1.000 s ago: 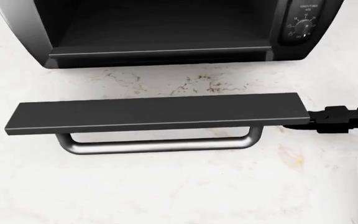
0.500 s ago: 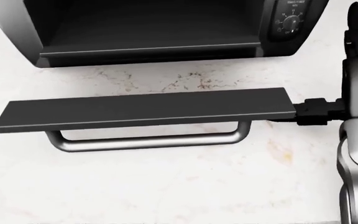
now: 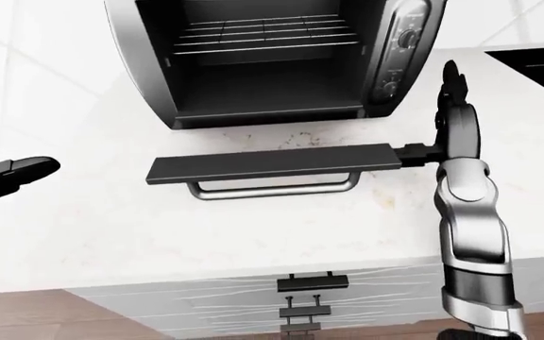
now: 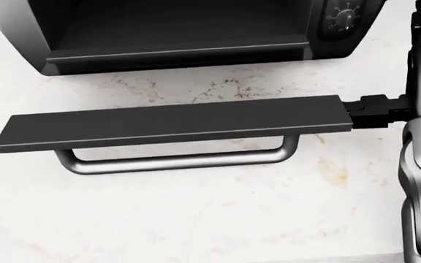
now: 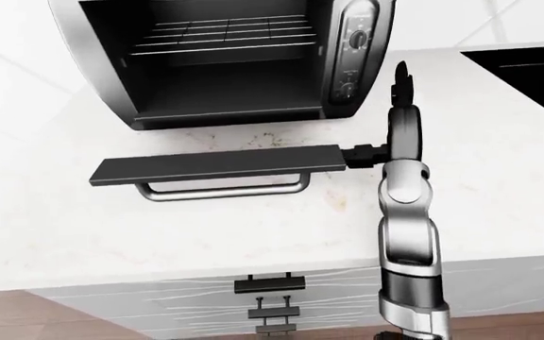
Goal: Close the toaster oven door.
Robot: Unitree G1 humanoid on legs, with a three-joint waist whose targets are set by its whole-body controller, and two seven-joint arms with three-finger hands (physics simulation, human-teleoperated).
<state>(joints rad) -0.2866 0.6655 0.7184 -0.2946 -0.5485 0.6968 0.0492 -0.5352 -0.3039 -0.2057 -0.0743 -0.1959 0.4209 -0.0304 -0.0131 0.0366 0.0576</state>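
A toaster oven (image 3: 272, 64) sits on a pale surface (image 3: 92, 219), its door (image 3: 274, 163) folded flat open. The right hand (image 4: 375, 112), fingers apart, has edged closer against the door's right end; closing hasn't begun. The left hand (image 3: 7, 177) hangs open, well apart.

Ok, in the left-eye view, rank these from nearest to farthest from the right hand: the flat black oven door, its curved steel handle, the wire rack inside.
1. Flat black oven door, its right end beside the right hand.
2. Curved steel handle, below the door.
3. Wire rack, up inside the oven, top of view.
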